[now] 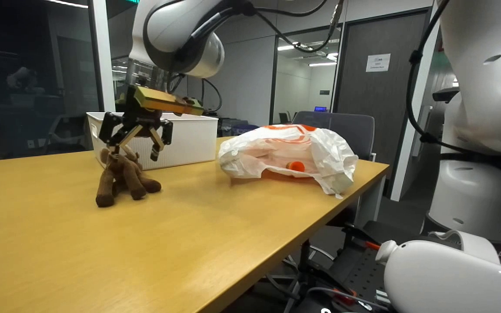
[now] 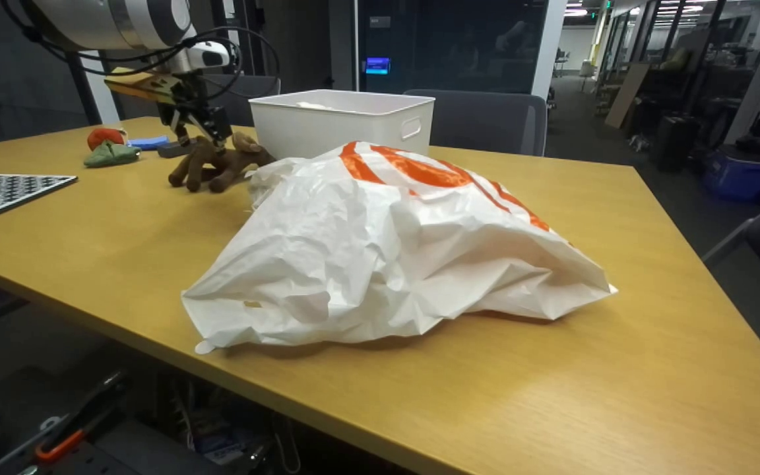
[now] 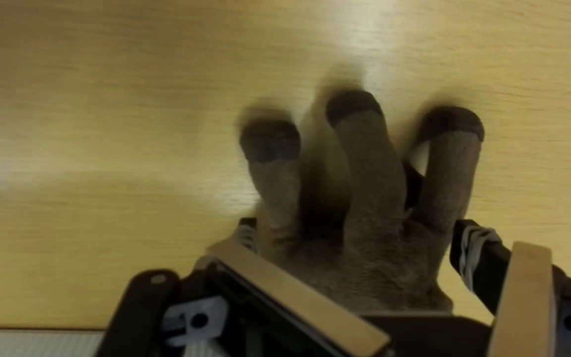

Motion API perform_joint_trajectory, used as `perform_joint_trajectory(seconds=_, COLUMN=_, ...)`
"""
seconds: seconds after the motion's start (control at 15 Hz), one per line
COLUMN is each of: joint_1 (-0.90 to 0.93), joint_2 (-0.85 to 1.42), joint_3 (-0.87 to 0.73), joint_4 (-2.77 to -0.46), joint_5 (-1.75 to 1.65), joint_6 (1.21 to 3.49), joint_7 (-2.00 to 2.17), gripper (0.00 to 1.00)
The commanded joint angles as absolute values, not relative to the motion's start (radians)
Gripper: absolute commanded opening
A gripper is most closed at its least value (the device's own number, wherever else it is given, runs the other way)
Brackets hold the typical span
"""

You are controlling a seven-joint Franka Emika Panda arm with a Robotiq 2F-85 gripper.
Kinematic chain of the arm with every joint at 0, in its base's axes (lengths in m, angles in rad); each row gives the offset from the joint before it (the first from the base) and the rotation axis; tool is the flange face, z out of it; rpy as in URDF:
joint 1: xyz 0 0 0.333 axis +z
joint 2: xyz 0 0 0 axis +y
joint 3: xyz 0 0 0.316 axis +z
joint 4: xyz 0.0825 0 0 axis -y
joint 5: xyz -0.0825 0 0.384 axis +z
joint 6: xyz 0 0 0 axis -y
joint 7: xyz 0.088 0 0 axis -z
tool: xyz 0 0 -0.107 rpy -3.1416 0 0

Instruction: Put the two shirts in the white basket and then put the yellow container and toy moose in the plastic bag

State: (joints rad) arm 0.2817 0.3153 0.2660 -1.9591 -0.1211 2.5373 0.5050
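The brown toy moose (image 1: 124, 176) is on the table, its legs spread, in both exterior views (image 2: 212, 163). My gripper (image 1: 134, 152) is above and around it. In the wrist view the moose's body (image 3: 374, 258) lies between the open fingers (image 3: 355, 235), with a gap at the right finger. The white basket (image 1: 189, 141) stands beside the moose; a bit of white material (image 2: 314, 105) shows inside, and I cannot tell whether it is a shirt. The plastic bag (image 2: 353, 257) lies with its mouth open. An orange cap (image 1: 296, 166) shows in that mouth; the yellow container's body is not visible.
A red-orange item (image 2: 105, 137), a green item (image 2: 112, 154), a blue item (image 2: 148, 142) and a dark item (image 2: 172, 150) lie past the moose. A black-and-white patterned board (image 2: 7, 192) is at the table's side. Chairs (image 2: 485, 122) stand behind the table.
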Motion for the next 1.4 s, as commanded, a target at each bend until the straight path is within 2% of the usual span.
perform_joint_trajectory(seconds=0.0, joint_1=0.312, joint_2=0.416, joint_3=0.266, joint_4=-1.847, joint_5=-0.042, joint_6=2.578, joint_7=0.355, gripper=1.00)
perform_joint_trajectory(seconds=0.27, joint_1=0.385, joint_2=0.485, joint_3=0.207, joint_4=-1.801, joint_5=-0.139, joint_6=2.558, joint_7=0.317, gripper=1.00)
perform_joint_trajectory(seconds=0.33, joint_1=0.393, joint_2=0.495, joint_3=0.206, joint_4=-1.797, joint_5=-0.141, joint_6=2.563, joint_7=0.301, gripper=0.75)
perform_joint_trajectory(seconds=0.4, joint_1=0.403, joint_2=0.502, joint_3=0.200, joint_4=-1.792, joint_5=-0.152, joint_6=2.560, joint_7=0.287, gripper=0.74)
perform_joint_trajectory(seconds=0.8, joint_1=0.432, joint_2=0.495, joint_3=0.188, joint_4=-1.781, joint_5=-0.155, joint_6=2.510, joint_7=0.266, gripper=0.26)
perform_joint_trajectory(seconds=1.0, joint_1=0.422, joint_2=0.456, joint_3=0.201, joint_4=-1.784, joint_5=-0.128, joint_6=2.426, joint_7=0.261, gripper=0.05)
perform_joint_trajectory(seconds=1.13, joint_1=0.409, joint_2=0.416, joint_3=0.213, joint_4=-1.789, joint_5=-0.102, joint_6=2.355, joint_7=0.257, gripper=0.01)
perform_joint_trajectory(seconds=1.2, joint_1=0.408, joint_2=0.387, joint_3=0.211, joint_4=-1.800, joint_5=-0.099, joint_6=2.329, joint_7=0.266, gripper=0.04)
perform_joint_trajectory(seconds=1.33, joint_1=0.399, joint_2=0.322, joint_3=0.213, joint_4=-1.824, joint_5=-0.076, joint_6=2.261, joint_7=0.287, gripper=0.04)
